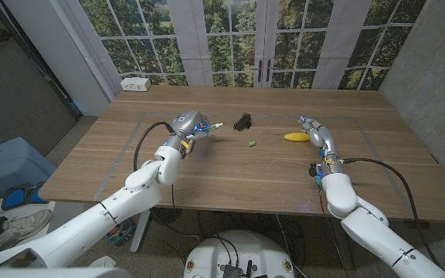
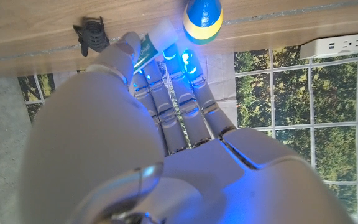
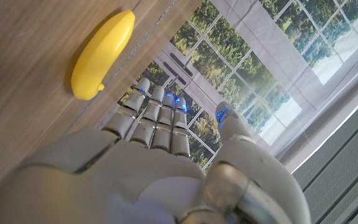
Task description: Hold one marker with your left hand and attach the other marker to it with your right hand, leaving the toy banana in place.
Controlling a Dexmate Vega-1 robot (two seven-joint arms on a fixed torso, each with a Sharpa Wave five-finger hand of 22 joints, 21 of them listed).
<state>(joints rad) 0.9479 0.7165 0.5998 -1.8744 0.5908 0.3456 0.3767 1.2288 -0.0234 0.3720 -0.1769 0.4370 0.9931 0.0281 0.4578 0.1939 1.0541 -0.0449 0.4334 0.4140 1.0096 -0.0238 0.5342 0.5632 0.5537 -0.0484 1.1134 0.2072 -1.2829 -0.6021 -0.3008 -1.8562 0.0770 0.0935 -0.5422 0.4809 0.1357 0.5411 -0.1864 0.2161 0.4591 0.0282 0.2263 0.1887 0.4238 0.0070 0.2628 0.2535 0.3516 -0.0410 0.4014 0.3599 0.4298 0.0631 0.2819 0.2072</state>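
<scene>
My left hand (image 1: 185,129) sits over the table's left middle and grips a marker (image 1: 213,125) whose white end points right. In the left wrist view the same marker (image 2: 152,42) shows a green-and-white label between the fingers (image 2: 166,93). A small green piece (image 1: 251,143) lies on the wood to the marker's right; I cannot tell whether it is the other marker. The yellow toy banana (image 1: 295,137) lies right of centre. My right hand (image 1: 320,139) is just right of it, fingers stretched out and holding nothing. The banana (image 3: 102,55) lies beside those fingers (image 3: 157,115).
A small black object (image 1: 243,120) stands on the wood between my hands, nearer the far side. A blue-and-yellow rounded thing (image 2: 202,18) shows past my left fingertips. A white power strip (image 1: 136,83) lies at the table's far left corner. Windows are behind the table.
</scene>
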